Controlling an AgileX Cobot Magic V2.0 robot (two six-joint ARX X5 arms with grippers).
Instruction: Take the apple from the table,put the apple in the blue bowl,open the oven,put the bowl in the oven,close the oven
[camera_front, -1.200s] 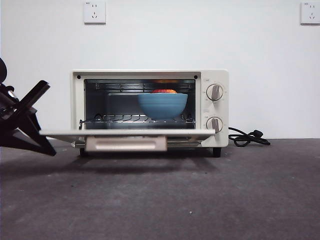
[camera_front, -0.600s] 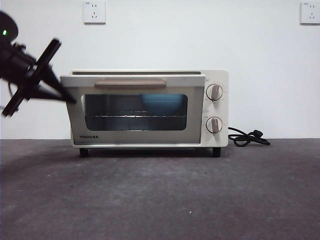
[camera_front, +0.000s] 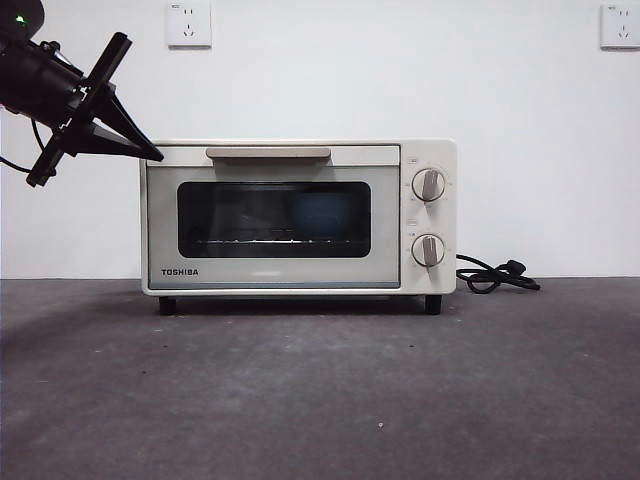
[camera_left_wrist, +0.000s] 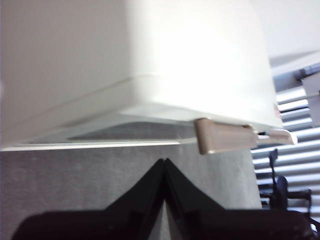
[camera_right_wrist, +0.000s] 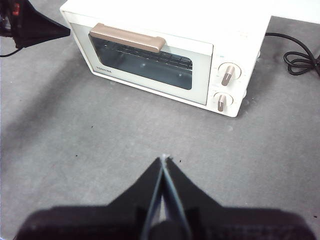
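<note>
Cream-white oven (camera_front: 300, 218) shut, blue bowl (camera_front: 322, 213) dim behind its dark glass.

Left gripper (camera_front: 150, 155) hangs at the oven's upper corner on the side away from the knobs (camera_front: 428, 185), its black jaws pressed together with nothing between them; whether the tip touches the casing cannot be told. From its wrist camera the beige handle (camera_left_wrist: 225, 140) lies just beyond the tip. Right gripper (camera_right_wrist: 164, 159) waits over the grey table (camera_right_wrist: 100, 150), jaws likewise closed and empty, the oven front well ahead of it. Apple cannot be made out.
</note>
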